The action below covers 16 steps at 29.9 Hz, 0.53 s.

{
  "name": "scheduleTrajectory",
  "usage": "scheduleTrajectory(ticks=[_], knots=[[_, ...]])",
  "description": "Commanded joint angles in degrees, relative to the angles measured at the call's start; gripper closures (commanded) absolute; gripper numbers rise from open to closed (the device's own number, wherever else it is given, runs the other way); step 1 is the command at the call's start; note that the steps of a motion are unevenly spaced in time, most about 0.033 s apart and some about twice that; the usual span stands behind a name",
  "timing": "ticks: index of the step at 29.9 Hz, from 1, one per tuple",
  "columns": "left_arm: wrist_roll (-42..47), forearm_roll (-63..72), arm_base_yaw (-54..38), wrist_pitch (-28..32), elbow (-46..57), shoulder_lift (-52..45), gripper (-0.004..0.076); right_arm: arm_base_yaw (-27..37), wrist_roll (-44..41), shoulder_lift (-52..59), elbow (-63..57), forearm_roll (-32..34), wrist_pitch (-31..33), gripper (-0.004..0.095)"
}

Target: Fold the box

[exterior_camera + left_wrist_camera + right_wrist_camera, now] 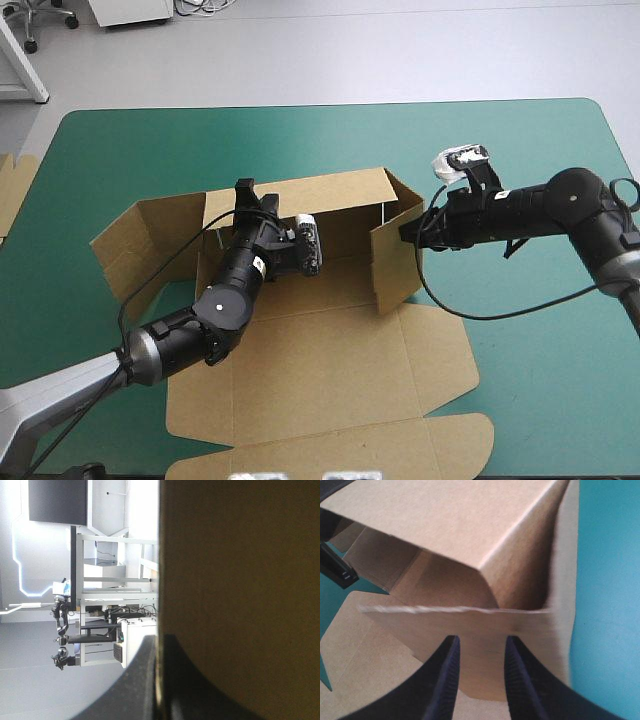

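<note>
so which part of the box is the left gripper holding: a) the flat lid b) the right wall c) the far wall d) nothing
a: the left gripper is shut on the near edge of the flat lid of the box, and its wrist view shows the board clamped edge-on.

- I can read no text, number or brand anywhere on the brown box (pixel 300 340).
- A small white label (pixel 258 264) sits on the left arm, its marks too small for me to read.
</note>
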State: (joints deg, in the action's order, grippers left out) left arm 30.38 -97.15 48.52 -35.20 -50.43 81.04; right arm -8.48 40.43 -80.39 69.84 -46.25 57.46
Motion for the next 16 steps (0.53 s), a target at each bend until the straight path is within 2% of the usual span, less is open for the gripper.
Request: scheduleTrajectory(ticks=[1,6,11,16], knots=[[1.1,-3.9,0.1,-2.0,-2.1,-1.9,0.0734,-0.2,-0.1,5.6,-0.7,-1.6,-0.3,0.0627],[1.1,-4.1,0.1,-2.0,-2.1,-1.9,0.0734,1.0,-7.0,10.3,-0.4,7.6,-4.6,0.0629],[1.2,-4.1,0.1,-2.0,-2.1,-1.9,0.0734,6.6,-12.7,11.3,2.0,8.2,-5.4,0.0629],[1.2,-4.1,0.1,-2.0,-2.1,-1.9,0.0734,11.3,-14.0,8.2,11.1,8.3,-3.9,0.0635]])
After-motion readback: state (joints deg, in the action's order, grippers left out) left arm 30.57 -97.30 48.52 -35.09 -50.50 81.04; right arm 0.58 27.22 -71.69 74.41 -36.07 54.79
